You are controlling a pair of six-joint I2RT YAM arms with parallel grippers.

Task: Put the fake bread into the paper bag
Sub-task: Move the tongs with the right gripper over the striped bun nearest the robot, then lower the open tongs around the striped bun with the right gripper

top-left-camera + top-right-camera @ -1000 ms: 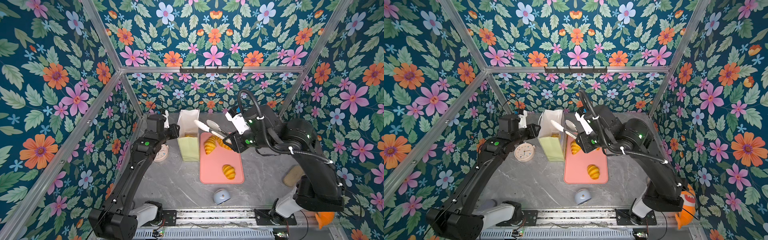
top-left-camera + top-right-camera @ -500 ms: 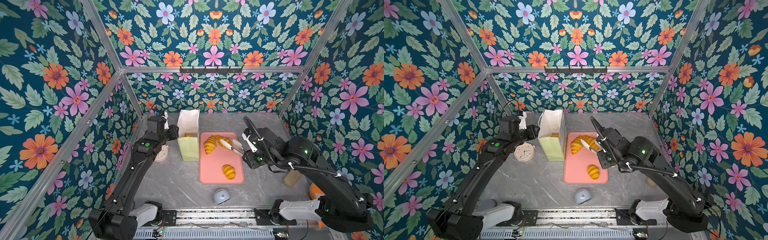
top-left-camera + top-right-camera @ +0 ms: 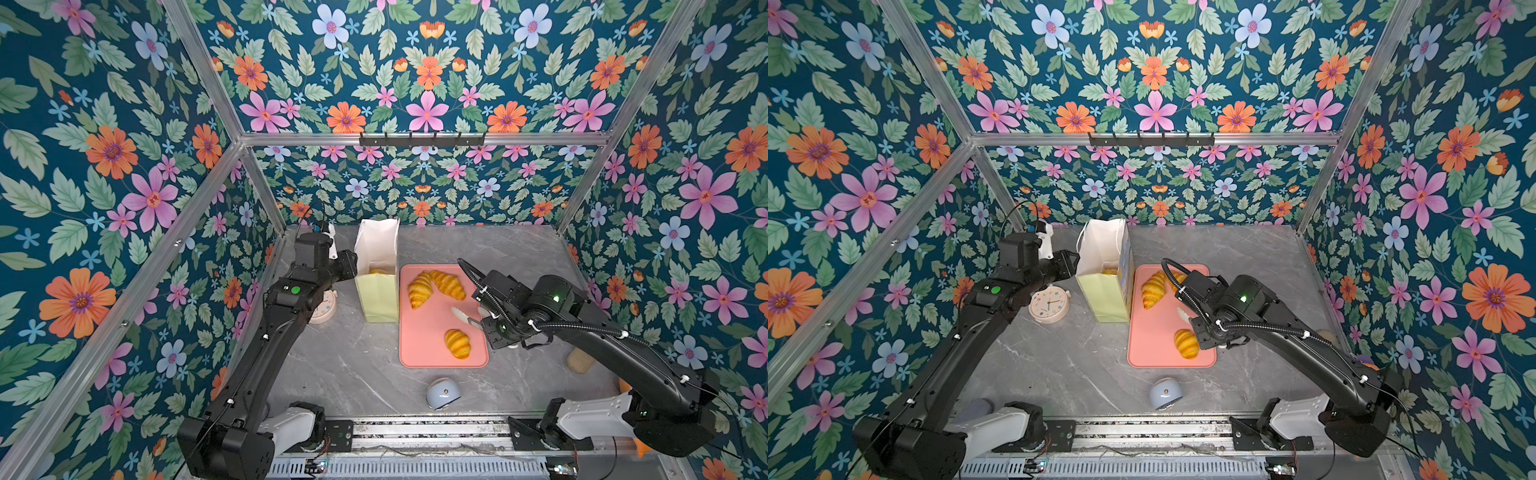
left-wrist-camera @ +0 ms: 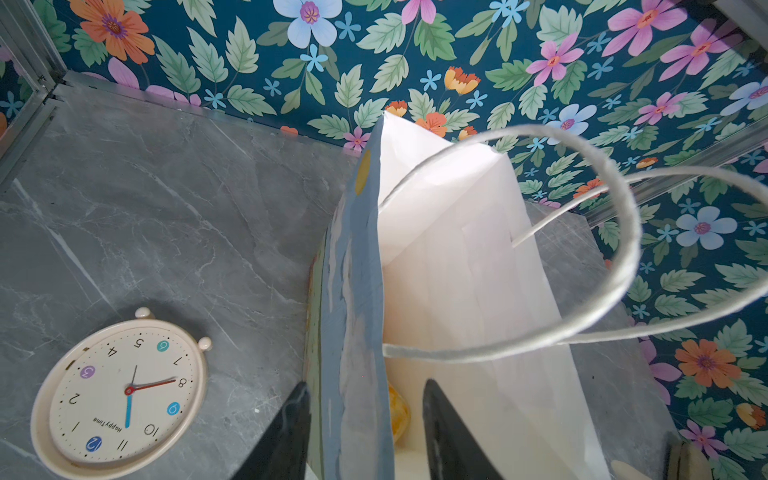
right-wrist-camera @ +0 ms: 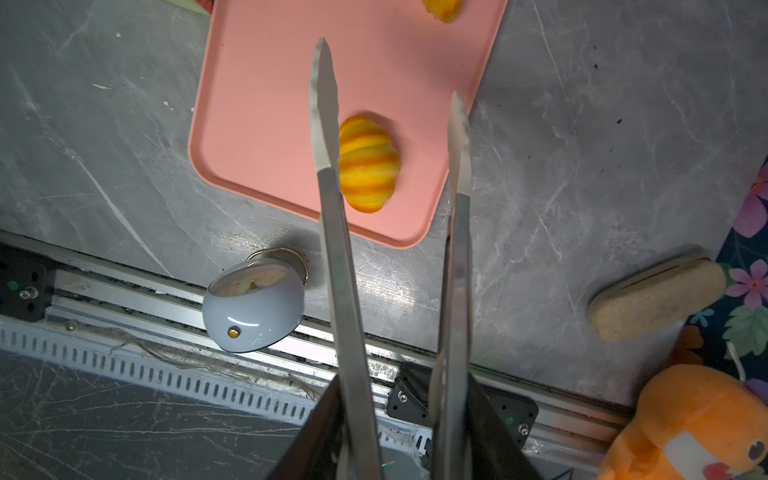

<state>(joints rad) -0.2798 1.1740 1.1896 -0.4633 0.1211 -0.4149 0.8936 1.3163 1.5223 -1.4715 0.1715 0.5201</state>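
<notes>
As far as I see, done: some bread in the bag.
Remaining: three croissants on the tray.
My left fingers: spread astride the bag wall.
My right fingers: pinching tongs, tips apart.

We see bright, even overhead light in both top views, with soft, short shadows on the counter. In the right wrist view a pale glare patch lies on it, and the tongs smear slightly; in the left one the near cord handle looks soft.
</notes>
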